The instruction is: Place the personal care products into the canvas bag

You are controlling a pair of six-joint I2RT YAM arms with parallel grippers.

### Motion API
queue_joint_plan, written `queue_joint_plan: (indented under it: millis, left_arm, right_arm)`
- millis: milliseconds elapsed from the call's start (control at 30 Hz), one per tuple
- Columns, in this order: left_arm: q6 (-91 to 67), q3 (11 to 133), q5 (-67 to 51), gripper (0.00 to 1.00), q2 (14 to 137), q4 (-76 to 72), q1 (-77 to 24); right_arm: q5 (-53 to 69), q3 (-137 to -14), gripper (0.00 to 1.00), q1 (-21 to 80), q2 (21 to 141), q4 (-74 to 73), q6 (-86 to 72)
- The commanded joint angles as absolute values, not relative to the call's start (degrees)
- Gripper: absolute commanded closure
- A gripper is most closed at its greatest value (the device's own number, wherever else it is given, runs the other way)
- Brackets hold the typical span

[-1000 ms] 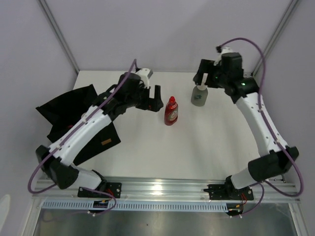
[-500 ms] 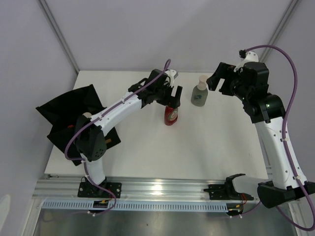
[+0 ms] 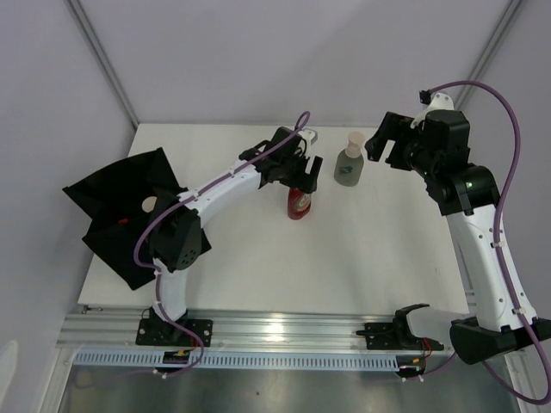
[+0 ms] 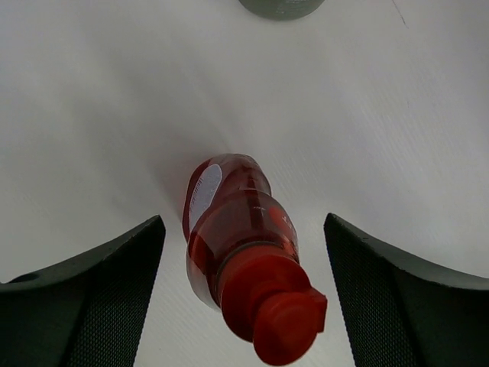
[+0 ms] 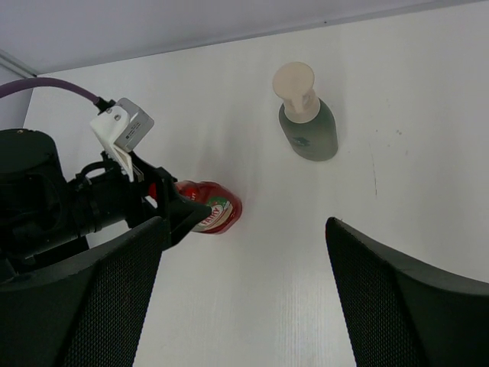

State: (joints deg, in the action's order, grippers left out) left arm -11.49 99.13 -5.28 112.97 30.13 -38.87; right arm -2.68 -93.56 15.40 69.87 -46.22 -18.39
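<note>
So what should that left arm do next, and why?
Probably close the left fingers on the red bottle. It stands between them with a gap showing on each side, so nothing is gripped yet, and it can't be carried to the bag until it is.

No wording can be read anywhere. The red bottle (image 4: 238, 229) carries a white label with blurred print. The grey bottle (image 5: 309, 134) bears a small illegible mark.

- I work over a white table (image 3: 344, 258); it bears a thin dark scratch (image 5: 374, 180).
- Pale wall (image 3: 258, 52) behind the table.
- Left post (image 3: 102, 60) and right post (image 3: 491, 52) at the table's far corners.
- Silver rail (image 3: 293, 329) along the table's near edge, with a slotted strip (image 3: 284, 357) beside it.
</note>
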Motion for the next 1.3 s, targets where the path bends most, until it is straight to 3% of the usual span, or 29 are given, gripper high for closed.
queue_joint_plan:
  millis: [0,67,100,167,200,267,300,367,567,900,1267]
  left_arm:
    - [-11.25,101.42,-5.98,0.12,113.9,28.12,-38.85]
    - [-11.34,101.51,-5.28,0.14,114.43,28.39,-38.85]
    - [-11.34,101.51,-4.84,0.21,114.61,28.56,-38.85]
    - [-11.34,101.51,-2.91,0.38,114.52,28.65,-38.93]
    - [-11.51,101.51,-2.03,0.57,114.43,28.74,-38.94]
    - [-12.04,101.78,-0.35,0.73,114.0,29.18,-38.94]
    - [-12.39,102.47,1.04,0.86,113.65,30.31,-38.94]
    - [-13.0,104.31,2.98,0.99,112.95,32.07,-39.02]
    - [-15.99,107.66,7.82,1.0,107.76,39.28,-39.02]
    - [-13.45,129.8,22.67,1.0,97.93,53.53,-38.24]
    - [-12.48,133.6,30.84,1.0,85.19,56.42,-23.92]
  right_arm:
    - [-4.13,-93.78,0.1,15.21,68.82,-46.41,-17.4]
    - [-4.13,-93.78,0.1,15.12,68.91,-46.32,-17.4]
    - [-4.13,-93.87,0.1,15.12,69.17,-46.14,-17.4]
    - [-4.22,-93.87,0.1,15.12,69.34,-46.14,-17.4]
    - [-4.39,-93.69,0.1,15.12,69.35,-46.14,-17.32]
    - [-4.39,-93.52,0.1,15.12,69.61,-46.14,-17.14]
    - [-4.39,-93.34,0.1,15.12,69.78,-45.88,-17.31]
    - [-4.13,-93.25,0.1,15.03,69.96,-45.62,-17.49]
    - [-1.5,-94.3,0.1,14.94,71.45,-44.56,-19.33]
    - [3.34,-94.22,0.11,14.85,72.6,-43.42,-23.2]
    - [5.62,-92.2,0.11,14.94,72.33,-43.59,-25.84]
